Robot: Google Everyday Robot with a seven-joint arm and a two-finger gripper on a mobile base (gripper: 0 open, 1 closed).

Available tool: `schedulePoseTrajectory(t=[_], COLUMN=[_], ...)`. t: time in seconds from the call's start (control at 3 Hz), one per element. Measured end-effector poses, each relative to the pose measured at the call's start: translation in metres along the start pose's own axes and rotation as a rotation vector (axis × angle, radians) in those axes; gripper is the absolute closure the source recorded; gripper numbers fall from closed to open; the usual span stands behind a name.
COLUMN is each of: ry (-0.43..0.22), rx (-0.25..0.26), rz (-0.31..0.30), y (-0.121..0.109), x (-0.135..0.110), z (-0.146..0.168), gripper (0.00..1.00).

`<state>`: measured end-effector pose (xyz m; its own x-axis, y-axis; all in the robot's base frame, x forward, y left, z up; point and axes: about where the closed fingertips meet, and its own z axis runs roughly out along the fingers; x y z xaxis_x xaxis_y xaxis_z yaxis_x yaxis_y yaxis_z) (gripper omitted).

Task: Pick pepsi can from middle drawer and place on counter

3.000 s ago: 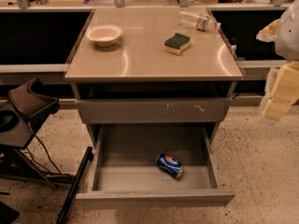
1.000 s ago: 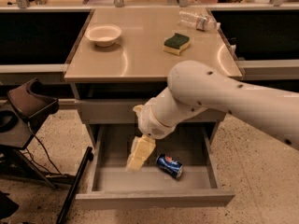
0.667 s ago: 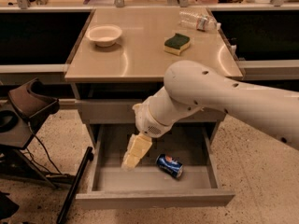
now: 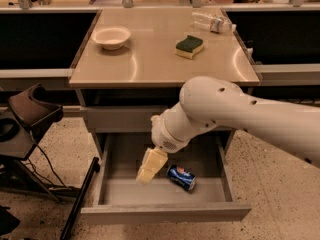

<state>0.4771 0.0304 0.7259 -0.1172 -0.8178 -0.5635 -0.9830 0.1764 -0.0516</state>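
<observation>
the gripper [image 4: 145,175] is drifting right toward the pepsi can [image 4: 181,177], which is lying near the front edge of the middle drawer [image 4: 165,213]; its grasp i cannot tell.

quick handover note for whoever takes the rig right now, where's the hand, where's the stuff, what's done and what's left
Hand: down inside the open middle drawer, close beside the pepsi can and apart from it; the can is not in it.
Pepsi can: lying on its side on the drawer floor, toward the front.
Counter: holds a bowl, a sponge and a clear bottle; no can.
Done: drawer open, hand at the can.
Left: grasp the can, lift it out, set it on the counter.
</observation>
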Motion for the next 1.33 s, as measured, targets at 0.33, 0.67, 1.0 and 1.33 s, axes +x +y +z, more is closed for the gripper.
schedulePoseTrajectory(t=[0.33, 0.67, 1.0, 1.33], ry=[0.056, 0.109, 0.18, 0.186], rx=[0.118, 0.24, 0.356, 0.37], rz=[0.097, 0.187, 0.283, 0.311], y=[-0.026, -0.056, -0.083, -0.086], x=[0.053, 0.104, 0.148, 0.154], z=[0.004, -0.006, -0.04, -0.044], gripper=[0.0, 0.0, 0.0, 0.0])
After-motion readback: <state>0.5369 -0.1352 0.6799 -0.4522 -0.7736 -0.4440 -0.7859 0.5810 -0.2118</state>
